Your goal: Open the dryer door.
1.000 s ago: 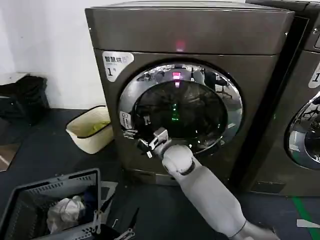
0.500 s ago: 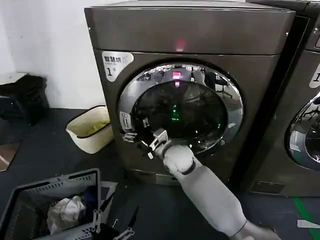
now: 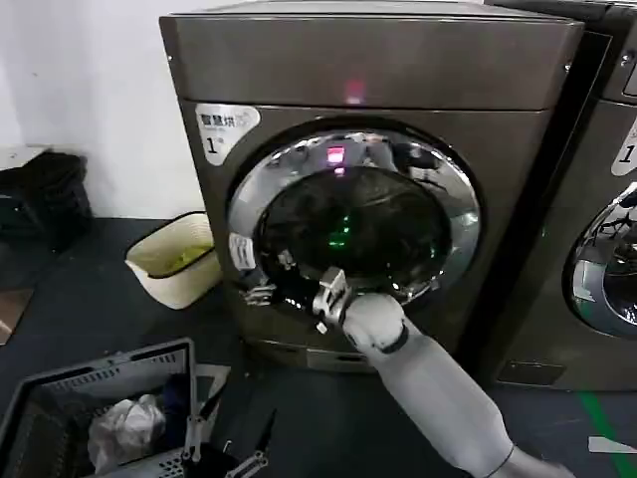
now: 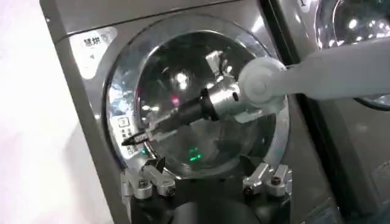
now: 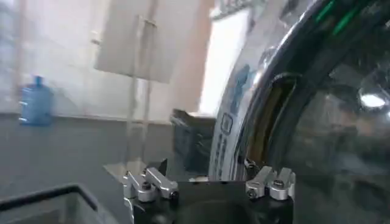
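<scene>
At the lower left part of the dryer door (image 3: 353, 221), near its chrome rim, my right gripper (image 3: 261, 291) reaches toward the edge where the door meets the front of the bronze-grey dryer (image 3: 368, 60). This door is the round one with the dark bulging glass, and it takes about the middle of the machine front; in the right wrist view a narrow dark gap shows beside the rim, so I judge the door is maybe just released, but I am not sure. My right fingers are apart and I cannot see that they hold any handle. The risk from here is that the fingertips slide off the smooth chrome rim when I pull, because the surface is curved and shiny, and then the door may fall shut again. Also, if I pull along a straight line and not along the arc of the hinge, my wrist can press on the glass. My left gripper (image 4: 206, 182) waits low, in front of the machine, with the fingers wide apart. On the white label (image 3: 221, 128) at the upper left I read a large "1" and some Chinese characters that I cannot read.
</scene>
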`<move>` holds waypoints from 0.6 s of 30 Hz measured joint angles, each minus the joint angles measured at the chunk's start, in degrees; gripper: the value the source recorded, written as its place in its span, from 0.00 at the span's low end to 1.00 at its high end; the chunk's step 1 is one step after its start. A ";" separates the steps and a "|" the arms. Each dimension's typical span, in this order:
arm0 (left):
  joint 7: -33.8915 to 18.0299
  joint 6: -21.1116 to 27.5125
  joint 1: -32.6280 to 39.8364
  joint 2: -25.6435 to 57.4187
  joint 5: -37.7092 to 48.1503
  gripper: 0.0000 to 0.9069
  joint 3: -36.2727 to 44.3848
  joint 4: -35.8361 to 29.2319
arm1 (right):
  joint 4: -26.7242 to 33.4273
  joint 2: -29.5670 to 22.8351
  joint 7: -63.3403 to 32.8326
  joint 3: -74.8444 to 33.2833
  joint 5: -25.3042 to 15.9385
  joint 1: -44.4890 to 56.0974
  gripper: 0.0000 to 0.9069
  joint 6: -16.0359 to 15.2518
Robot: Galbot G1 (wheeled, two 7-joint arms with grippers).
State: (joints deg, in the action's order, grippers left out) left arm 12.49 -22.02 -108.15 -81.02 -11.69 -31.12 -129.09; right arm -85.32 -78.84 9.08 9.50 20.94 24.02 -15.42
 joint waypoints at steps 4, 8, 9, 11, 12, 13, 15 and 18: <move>0.00 0.02 0.06 -0.01 0.01 1.00 -0.01 0.09 | -0.67 1.11 3.39 -0.26 0.03 0.61 1.00 -0.23; 0.00 0.11 0.32 -0.01 0.08 1.00 -0.02 0.21 | -1.71 2.60 8.22 -0.27 0.26 1.04 1.00 1.31; 0.01 0.15 0.38 -0.01 0.08 1.00 -0.02 0.21 | -1.91 2.97 9.30 -0.27 0.32 1.12 1.00 1.66; 0.02 0.21 0.47 -0.04 0.07 1.00 0.02 0.24 | -2.17 3.61 10.67 -0.40 0.77 1.27 1.00 2.36; 0.03 0.24 0.50 -0.04 0.07 1.00 0.03 0.24 | -2.38 3.91 11.45 -0.39 1.31 1.35 1.00 2.63; 0.04 0.28 0.53 -0.05 0.07 1.00 0.05 0.26 | -2.58 4.20 12.61 -0.43 1.78 1.44 1.00 3.03; 0.05 0.31 0.56 -0.05 0.07 1.00 0.06 0.28 | -2.87 4.74 14.92 -0.44 2.03 1.64 1.00 4.48; 0.06 0.32 0.57 -0.05 0.06 1.00 0.12 0.42 | -3.23 5.71 18.88 -0.49 2.22 2.12 1.00 6.46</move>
State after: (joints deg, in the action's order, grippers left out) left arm 12.55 -21.70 -107.58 -81.07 -11.64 -31.00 -128.67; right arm -88.55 -73.13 27.96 9.01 23.16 26.14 -8.96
